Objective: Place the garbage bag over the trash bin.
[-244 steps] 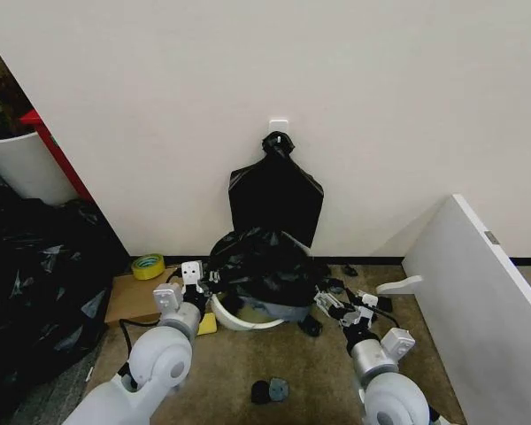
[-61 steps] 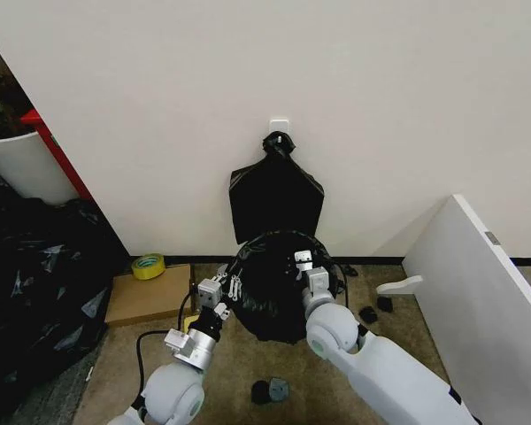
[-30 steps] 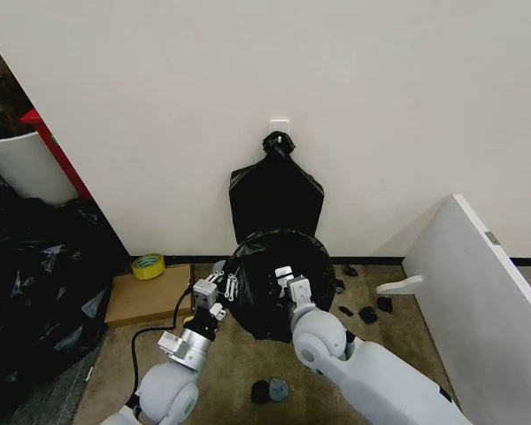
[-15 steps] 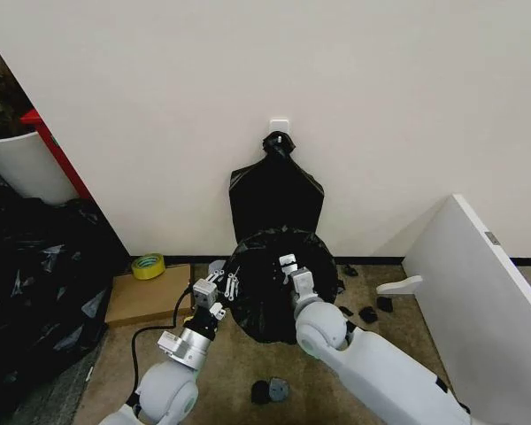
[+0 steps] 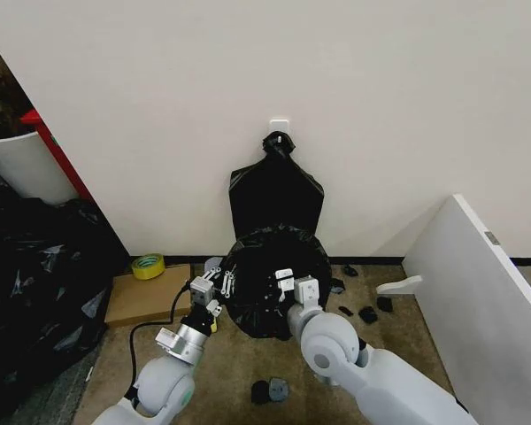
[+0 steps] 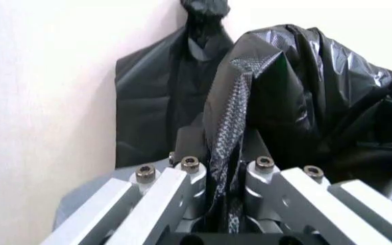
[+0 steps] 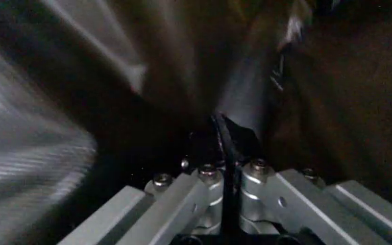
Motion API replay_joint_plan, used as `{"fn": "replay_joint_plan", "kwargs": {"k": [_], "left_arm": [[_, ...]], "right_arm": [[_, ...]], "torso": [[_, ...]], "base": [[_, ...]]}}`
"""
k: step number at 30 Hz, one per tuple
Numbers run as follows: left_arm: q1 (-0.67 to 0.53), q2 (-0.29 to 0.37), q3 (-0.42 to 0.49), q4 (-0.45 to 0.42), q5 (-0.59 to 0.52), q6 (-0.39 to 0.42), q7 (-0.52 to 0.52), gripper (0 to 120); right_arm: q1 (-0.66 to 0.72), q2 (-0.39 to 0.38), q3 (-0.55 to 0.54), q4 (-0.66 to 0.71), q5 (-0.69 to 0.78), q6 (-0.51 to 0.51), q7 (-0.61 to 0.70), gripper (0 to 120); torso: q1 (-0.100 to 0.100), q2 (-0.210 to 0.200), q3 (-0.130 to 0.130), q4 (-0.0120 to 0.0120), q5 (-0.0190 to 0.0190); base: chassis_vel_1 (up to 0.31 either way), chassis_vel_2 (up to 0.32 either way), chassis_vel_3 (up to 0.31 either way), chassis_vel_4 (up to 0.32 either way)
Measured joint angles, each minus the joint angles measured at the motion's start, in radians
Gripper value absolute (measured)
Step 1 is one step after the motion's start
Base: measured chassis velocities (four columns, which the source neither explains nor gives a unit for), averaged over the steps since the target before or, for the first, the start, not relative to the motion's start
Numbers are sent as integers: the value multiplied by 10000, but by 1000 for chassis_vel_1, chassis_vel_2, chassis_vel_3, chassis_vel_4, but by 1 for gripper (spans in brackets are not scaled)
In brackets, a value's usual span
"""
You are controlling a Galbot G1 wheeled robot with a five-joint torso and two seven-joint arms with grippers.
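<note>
The glossy black garbage bag [image 5: 270,274] sits as a round mound on the floor against the wall, draped over the trash bin. Of the bin, a pale curved wall [image 6: 90,201] peeks out below the plastic. My left gripper [image 5: 217,285] is at the mound's left side, shut on a twisted fold of the garbage bag [image 6: 226,127]; the left gripper [image 6: 224,168] pinches it between both fingers. At the mound's near front, my right gripper [image 5: 292,285] is shut on a thin fold too. Dark plastic [image 7: 244,102] surrounds the right gripper [image 7: 226,171].
A flat black knotted bundle [image 5: 276,197] hangs on the wall behind the mound. A yellow tape roll [image 5: 148,266] and cardboard [image 5: 142,299] lie left, a black plastic heap [image 5: 31,292] farther left. A white board [image 5: 478,301] leans at right. Small dark scraps [image 5: 270,390] dot the floor.
The bag has gone from lying loose over part of the white bin to covering more of it. In the last half second my right gripper has drawn slightly nearer with its fold.
</note>
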Motion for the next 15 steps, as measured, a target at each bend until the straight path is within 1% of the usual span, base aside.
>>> {"fn": "replay_joint_plan", "kwargs": {"k": [4, 10, 15], "left_arm": [[80, 24, -23, -94, -4, -39, 21, 4], [115, 22, -33, -161, -5, -56, 32, 4], [92, 21, -21, -142, -23, -56, 40, 4]], "right_arm": [[183, 93, -156, -383, -507, -55, -11, 0], [248, -46, -419, -1050, -2846, -127, -321, 0], [76, -194, -374, -1052, -3499, -255, -343, 0]], "torso": [[0, 0, 0, 1, -1], [0, 0, 0, 0, 0], [0, 0, 0, -2, 1]], "base": [[0, 0, 0, 0], [0, 0, 0, 0], [0, 0, 0, 0]]}}
